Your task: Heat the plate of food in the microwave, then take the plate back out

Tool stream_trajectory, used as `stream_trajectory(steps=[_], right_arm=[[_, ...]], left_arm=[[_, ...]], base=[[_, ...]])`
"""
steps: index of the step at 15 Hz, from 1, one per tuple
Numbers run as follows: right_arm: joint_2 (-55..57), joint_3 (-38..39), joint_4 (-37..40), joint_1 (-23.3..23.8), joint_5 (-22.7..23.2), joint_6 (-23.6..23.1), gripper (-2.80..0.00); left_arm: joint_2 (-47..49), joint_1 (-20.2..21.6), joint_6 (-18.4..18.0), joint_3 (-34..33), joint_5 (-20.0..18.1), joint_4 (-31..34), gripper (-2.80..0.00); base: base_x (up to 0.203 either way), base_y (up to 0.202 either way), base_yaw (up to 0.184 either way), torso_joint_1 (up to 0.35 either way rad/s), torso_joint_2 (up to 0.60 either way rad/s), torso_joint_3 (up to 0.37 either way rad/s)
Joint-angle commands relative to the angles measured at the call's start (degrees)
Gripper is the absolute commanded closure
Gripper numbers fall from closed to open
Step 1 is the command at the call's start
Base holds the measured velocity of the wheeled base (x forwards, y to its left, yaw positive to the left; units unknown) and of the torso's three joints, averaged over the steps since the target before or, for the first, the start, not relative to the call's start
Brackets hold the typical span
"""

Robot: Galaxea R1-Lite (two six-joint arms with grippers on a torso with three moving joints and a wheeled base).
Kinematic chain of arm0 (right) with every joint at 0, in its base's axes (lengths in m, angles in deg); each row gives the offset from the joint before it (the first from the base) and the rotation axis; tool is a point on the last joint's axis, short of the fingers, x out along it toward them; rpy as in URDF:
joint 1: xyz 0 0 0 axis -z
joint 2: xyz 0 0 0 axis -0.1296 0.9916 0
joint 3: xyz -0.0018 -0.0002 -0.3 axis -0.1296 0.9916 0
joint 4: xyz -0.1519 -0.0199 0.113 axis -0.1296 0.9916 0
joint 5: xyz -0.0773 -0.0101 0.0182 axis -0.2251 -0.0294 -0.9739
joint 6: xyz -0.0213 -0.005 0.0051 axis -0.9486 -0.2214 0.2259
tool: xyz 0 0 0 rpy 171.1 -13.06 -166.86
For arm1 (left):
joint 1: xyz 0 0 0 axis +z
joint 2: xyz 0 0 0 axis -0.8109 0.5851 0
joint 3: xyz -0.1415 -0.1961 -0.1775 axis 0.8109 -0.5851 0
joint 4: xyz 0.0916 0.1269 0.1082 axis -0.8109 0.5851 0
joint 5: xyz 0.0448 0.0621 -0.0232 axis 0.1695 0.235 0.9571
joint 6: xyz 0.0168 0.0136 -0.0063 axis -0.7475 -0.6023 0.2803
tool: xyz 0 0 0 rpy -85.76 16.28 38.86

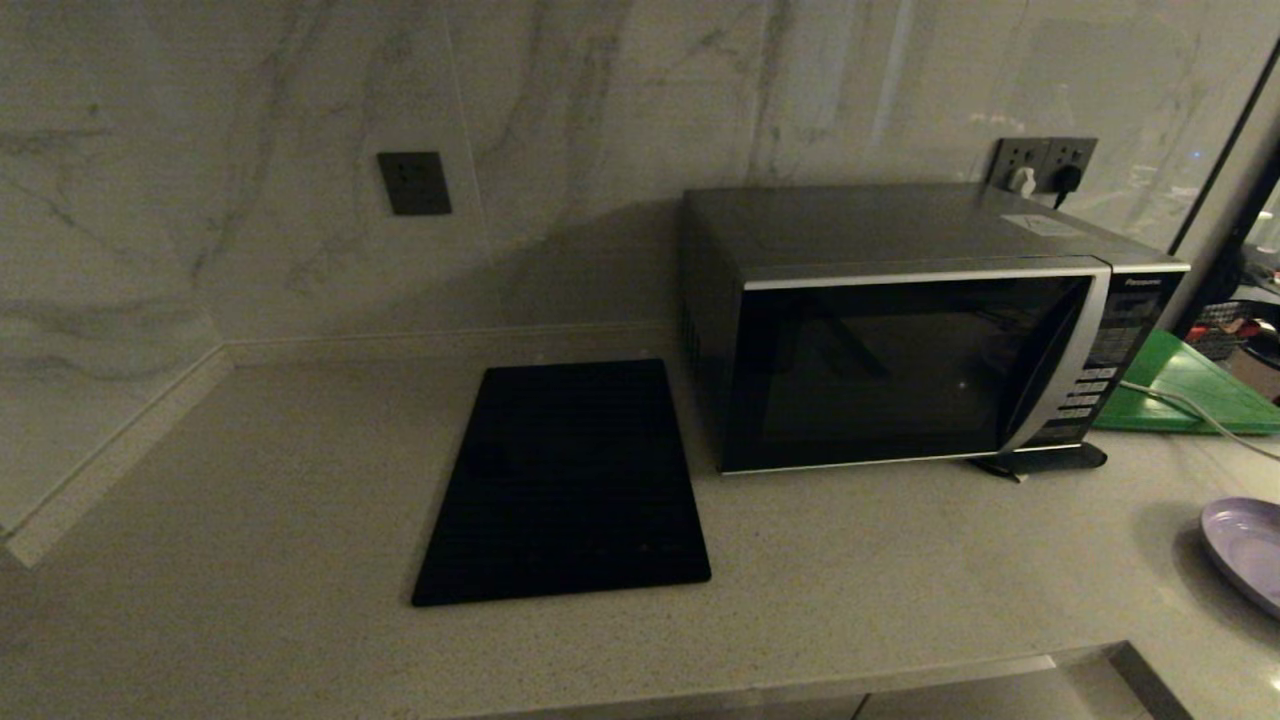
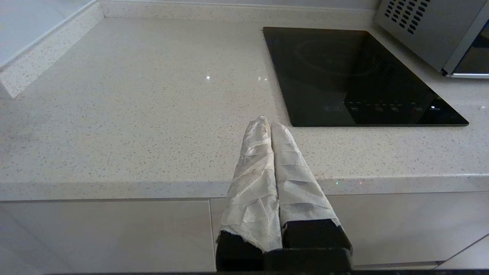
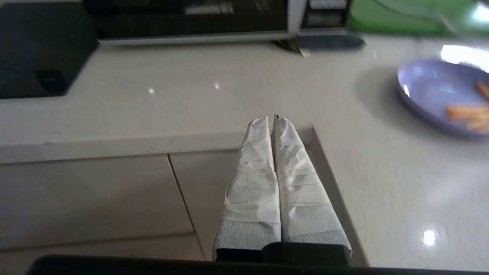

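Note:
The silver-grey microwave [image 1: 910,330] stands at the back right of the counter with its dark door closed; its lower edge shows in the right wrist view [image 3: 191,23]. The lilac plate of food [image 1: 1250,550] lies at the counter's right edge, cut off in the head view; the right wrist view shows the plate [image 3: 435,91] bearing orange-tan sticks [image 3: 466,112]. My right gripper [image 3: 270,119] is shut and empty, over the counter's front corner, well short of the plate. My left gripper [image 2: 266,123] is shut and empty, at the front edge near the cooktop. Neither arm shows in the head view.
A flat black cooktop [image 1: 570,480] lies left of the microwave. A green board [image 1: 1190,385] with a white cable across it lies to the microwave's right. Wall sockets [image 1: 1040,165] sit behind it. Cabinet fronts [image 3: 95,198] run below the counter edge.

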Motion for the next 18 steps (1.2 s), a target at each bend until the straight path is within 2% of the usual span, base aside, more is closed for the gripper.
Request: stream_trajectory(steps=[1,2,8,12,18], right_arm=[[0.1,2.4,-4.9,0.0,0.6,-1.2,0.00],[0.1,3.5,-7.4,0.0,0.7,-1.6,0.00],[0.1,3.6,-7.6,0.0,0.7,-0.6,0.00],[0.1,3.6,-4.4,0.0,0.8,-0.5,0.00],[0.1,3.5,-4.2,0.0,0.7,1.8,0.00]], left_arm=[[0.1,0.0,0.0,0.0,0.0,0.0,0.00],[0.1,0.0,0.0,0.0,0.0,0.0,0.00],[0.1,0.0,0.0,0.0,0.0,0.0,0.00],[0.1,0.0,0.0,0.0,0.0,0.0,0.00],[0.1,0.0,0.0,0.0,0.0,0.0,0.00]], base=[[0.000,0.000,0.000,0.000,0.00,0.000],[0.000,0.000,0.000,0.000,0.00,0.000],[0.000,0.000,0.000,0.000,0.00,0.000],[0.000,0.000,0.000,0.000,0.00,0.000],[0.000,0.000,0.000,0.000,0.00,0.000]])
